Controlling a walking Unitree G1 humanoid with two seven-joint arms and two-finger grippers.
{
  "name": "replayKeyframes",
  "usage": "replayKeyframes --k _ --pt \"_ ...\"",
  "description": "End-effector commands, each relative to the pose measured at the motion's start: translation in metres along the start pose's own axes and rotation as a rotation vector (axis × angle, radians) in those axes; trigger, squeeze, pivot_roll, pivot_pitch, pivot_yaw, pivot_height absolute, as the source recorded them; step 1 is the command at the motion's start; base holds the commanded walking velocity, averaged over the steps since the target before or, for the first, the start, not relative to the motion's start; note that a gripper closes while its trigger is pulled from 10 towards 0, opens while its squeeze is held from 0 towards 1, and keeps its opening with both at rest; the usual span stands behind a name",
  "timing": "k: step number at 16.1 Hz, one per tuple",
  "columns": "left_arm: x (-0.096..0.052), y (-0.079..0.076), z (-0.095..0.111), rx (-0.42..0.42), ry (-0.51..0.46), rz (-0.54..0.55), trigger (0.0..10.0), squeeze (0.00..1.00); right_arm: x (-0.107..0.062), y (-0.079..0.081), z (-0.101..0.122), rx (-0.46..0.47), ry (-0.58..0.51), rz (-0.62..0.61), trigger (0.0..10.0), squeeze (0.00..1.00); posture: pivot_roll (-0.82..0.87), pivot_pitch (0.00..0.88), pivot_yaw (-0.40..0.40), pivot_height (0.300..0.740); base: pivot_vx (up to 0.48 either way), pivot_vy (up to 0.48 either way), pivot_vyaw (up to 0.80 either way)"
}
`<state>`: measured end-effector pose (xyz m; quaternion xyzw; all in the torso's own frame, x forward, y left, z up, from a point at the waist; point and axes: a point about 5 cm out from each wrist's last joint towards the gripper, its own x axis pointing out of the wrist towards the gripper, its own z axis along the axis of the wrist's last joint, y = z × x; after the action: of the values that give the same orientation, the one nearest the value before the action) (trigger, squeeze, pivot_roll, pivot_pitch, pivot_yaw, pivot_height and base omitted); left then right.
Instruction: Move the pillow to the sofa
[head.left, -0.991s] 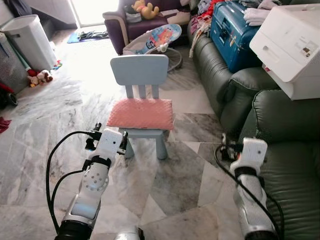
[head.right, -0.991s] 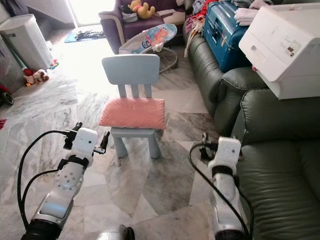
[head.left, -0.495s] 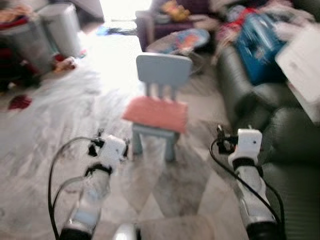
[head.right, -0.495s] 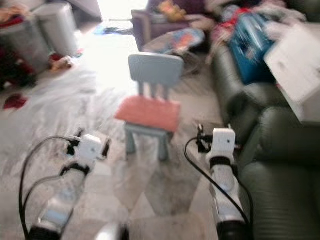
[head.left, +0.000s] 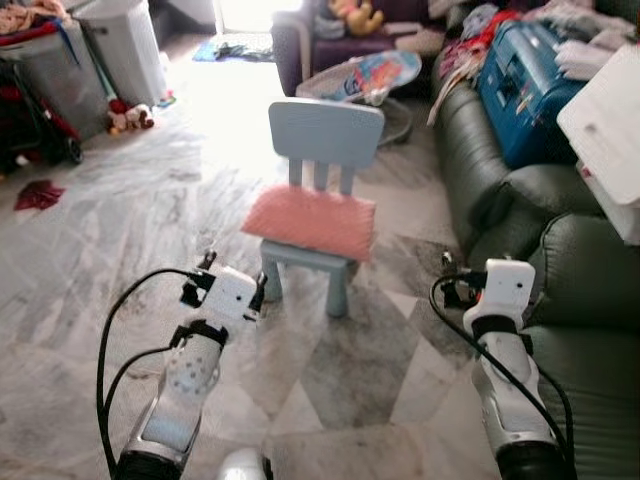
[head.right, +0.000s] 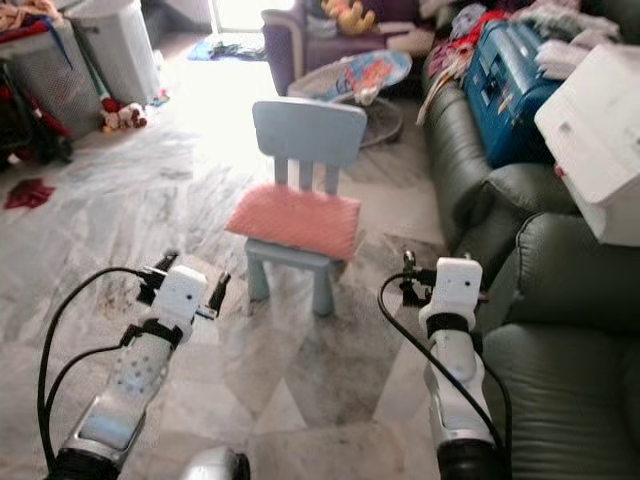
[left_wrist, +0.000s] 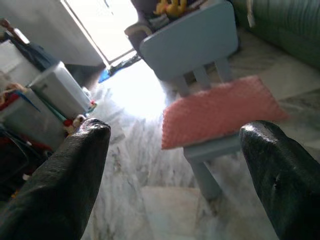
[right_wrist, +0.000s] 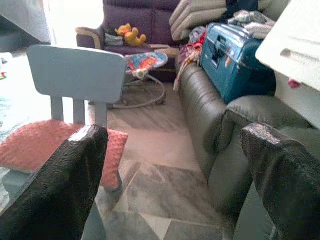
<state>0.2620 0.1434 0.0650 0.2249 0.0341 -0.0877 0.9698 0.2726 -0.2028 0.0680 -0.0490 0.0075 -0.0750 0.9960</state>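
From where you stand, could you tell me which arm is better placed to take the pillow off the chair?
Probably the left gripper: it sits open just short of the chair, with the pink pillow framed between its fingers. The right gripper hangs nearer the sofa.

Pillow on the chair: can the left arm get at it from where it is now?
Probably not yet. The pillow lies on the chair ahead, and the left end effector, fingers open, is short of it. Bare floor between leaves the way free.
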Motion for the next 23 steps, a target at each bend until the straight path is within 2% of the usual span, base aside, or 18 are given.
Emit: replayKeyframes --k 1,5,8,11,16,18,23 --pt "0.004 0.009 0.004 0.006 -0.016 0.024 10.0 0.00 0.009 0.005 0.009 -0.010 -0.029 0.041 10.0 0.00 0.00 0.000 -0.018 0.740 0.266 0.401 0.00" --pt "0.006 0.012 0.008 0.012 -0.034 0.029 10.0 0.00 0.018 0.002 0.018 -0.034 -0.057 0.056 10.0 0.00 0.00 0.000 -0.022 0.740 0.291 0.380 0.00" --pt "0.005 0.010 0.012 -0.037 -0.057 0.040 10.0 0.00 0.018 0.004 0.017 -0.026 -0.046 0.057 10.0 0.00 -0.01 0.000 -0.028 0.740 0.462 0.000 0.00" --pt "0.003 0.005 0.011 -0.049 -0.053 0.033 10.0 0.00 0.015 0.009 0.013 -0.028 -0.038 0.073 10.0 0.00 -0.01 0.000 -0.026 0.740 0.472 0.000 0.00" --pt "0.005 0.005 0.014 -0.047 -0.064 0.027 10.0 0.00 0.017 0.010 0.014 -0.032 -0.037 0.075 10.0 0.00 -0.01 0.000 -0.028 0.740 0.456 0.000 0.00" --pt "0.003 0.004 0.011 -0.067 -0.049 0.027 10.0 0.00 0.020 0.014 0.025 -0.034 -0.076 0.093 10.0 0.00 -0.01 0.000 -0.026 0.740 0.459 0.000 0.00" --pt "0.004 0.004 0.008 -0.108 -0.019 0.029 10.0 0.00 0.019 0.016 0.021 -0.045 -0.063 0.106 10.0 0.00 -0.01 0.000 -0.032 0.740 0.394 0.142 0.00"
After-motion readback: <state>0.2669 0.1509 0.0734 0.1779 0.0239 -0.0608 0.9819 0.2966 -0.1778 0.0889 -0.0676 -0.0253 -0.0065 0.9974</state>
